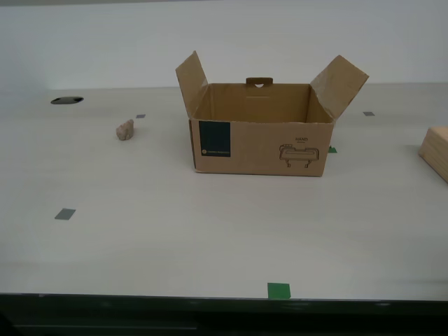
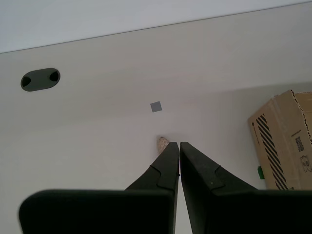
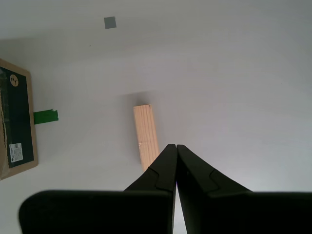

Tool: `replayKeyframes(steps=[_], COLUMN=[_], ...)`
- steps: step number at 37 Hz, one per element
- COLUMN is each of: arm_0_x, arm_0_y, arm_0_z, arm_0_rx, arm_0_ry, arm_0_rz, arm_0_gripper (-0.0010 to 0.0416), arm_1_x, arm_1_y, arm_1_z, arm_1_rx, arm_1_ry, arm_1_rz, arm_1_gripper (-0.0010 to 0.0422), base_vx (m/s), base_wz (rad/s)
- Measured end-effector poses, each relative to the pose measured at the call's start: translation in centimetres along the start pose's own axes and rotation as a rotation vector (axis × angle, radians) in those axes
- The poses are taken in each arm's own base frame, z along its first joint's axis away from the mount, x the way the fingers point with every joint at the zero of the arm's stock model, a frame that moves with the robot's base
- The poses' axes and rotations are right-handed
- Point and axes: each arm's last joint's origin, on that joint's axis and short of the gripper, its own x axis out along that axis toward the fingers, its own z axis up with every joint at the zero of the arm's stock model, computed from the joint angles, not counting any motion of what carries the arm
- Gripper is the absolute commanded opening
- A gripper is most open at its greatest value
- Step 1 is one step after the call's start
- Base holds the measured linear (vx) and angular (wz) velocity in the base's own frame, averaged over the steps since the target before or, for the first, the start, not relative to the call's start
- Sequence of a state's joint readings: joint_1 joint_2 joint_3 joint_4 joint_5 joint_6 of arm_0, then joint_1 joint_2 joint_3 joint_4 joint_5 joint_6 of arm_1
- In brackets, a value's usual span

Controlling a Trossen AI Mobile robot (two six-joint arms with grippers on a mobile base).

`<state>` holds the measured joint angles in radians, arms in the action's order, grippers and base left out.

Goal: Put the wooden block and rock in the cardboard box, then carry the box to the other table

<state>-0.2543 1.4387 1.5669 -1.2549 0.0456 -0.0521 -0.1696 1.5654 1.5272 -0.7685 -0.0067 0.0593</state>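
The cardboard box (image 1: 260, 136) stands open in the middle of the off-white table (image 1: 175, 231), flaps up, teal label facing me. The rock (image 1: 124, 129) lies apart from it toward the exterior view's left. The wooden block (image 1: 437, 152) lies at the exterior view's right edge, partly cut off. Neither arm shows in the exterior view. My second gripper (image 2: 179, 145) is shut and empty, hovering above the table with the rock (image 2: 162, 143) just past its tips and a box flap (image 2: 285, 141) to one side. My first gripper (image 3: 175, 147) is shut and empty above the wooden block (image 3: 146, 135).
A black oval hole (image 1: 67, 100) sits in the table at the exterior view's far left. Small grey and green tape squares (image 1: 278, 290) dot the surface. The table's front edge runs along the bottom of the exterior view. A pale wall stands behind.
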Motion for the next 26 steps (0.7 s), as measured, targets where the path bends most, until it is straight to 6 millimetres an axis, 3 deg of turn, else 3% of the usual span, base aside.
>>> replayKeyframes(steps=[26], arm_0_x=[-0.01], arm_0_y=[0.00], arm_0_z=[0.42], arm_0_rx=[0.009], arm_0_ry=[-0.043], arm_0_rz=[-0.002], arm_0_gripper=[0.0001], arm_1_x=[0.00], arm_1_y=[-0.01], arm_1_z=[-0.14], arm_1_rx=[-0.031], arm_1_ry=[0.014], arm_1_rz=[-0.001], arm_1_gripper=[0.0000], base_vx=[0.000], base_wz=[0.000])
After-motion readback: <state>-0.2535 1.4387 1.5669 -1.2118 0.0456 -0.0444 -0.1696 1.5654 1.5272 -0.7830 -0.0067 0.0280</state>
